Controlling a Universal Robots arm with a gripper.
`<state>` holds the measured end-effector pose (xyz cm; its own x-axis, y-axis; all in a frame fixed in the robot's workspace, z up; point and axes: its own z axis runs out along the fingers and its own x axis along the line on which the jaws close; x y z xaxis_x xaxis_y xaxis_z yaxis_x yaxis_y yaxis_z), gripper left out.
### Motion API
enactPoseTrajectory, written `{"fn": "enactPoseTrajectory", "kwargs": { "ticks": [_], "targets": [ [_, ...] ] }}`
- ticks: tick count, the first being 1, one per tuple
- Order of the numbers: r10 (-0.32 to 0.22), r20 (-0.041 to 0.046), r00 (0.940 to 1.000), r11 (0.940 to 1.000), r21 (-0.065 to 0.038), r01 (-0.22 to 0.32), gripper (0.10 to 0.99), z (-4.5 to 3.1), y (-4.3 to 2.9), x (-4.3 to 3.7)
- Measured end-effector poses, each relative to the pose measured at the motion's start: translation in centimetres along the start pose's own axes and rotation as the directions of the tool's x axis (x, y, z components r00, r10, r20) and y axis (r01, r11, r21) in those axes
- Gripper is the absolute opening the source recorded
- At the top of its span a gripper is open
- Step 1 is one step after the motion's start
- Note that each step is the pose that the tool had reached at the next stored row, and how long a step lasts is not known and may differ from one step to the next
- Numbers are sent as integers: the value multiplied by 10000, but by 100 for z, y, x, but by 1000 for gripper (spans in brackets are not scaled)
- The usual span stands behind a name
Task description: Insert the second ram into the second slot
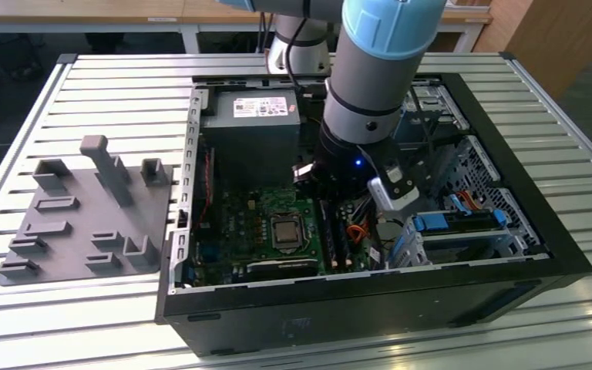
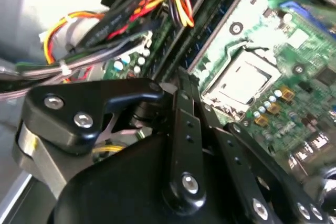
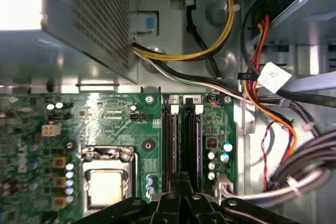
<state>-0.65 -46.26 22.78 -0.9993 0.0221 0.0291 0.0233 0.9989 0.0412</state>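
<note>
Arm (image 1: pixel 373 85) descends into the open computer case (image 1: pixel 502 231) in the exterior view, its gripper (image 1: pixel 339 185) low over the motherboard (image 1: pixel 260 231), on the side of the CPU socket (image 1: pixel 284 229) toward the exterior view's right. The arm's own body covers only the far ends of the memory slots beneath the wrist there.

In the second wrist view the gripper (image 2: pixel 181 95) reaches toward the long dark slots beside the CPU socket (image 2: pixel 242 82). The finger linkages mask the tips; the claw is together, but whether it is clamped on anything cannot be told. Cable bundle (image 2: pixel 105 30) lies close beside the slots, on the side away from the socket.

In the first wrist view the gripper (image 3: pixel 181 182) sits over the memory slots (image 3: pixel 182 140), just beside the CPU socket (image 3: pixel 107 179). The second ram cannot be made out with certainty: a dark strip occupies the slot channels under the fingers, and which slot it belongs to is unclear.

Judgement: good seating calls for the stick held square to the slot, even downward pressure and cables kept clear.
</note>
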Motion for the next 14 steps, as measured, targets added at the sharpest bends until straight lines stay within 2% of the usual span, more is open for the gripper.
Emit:
{"fn": "enactPoseTrajectory", "kwargs": {
  "ticks": [8,14],
  "targets": [
    [1,-1,10000,10000,0,-1,106,-169,7,8],
    [2,-11,10000,10000,1,-2,106,-236,12,10]
  ]
}}
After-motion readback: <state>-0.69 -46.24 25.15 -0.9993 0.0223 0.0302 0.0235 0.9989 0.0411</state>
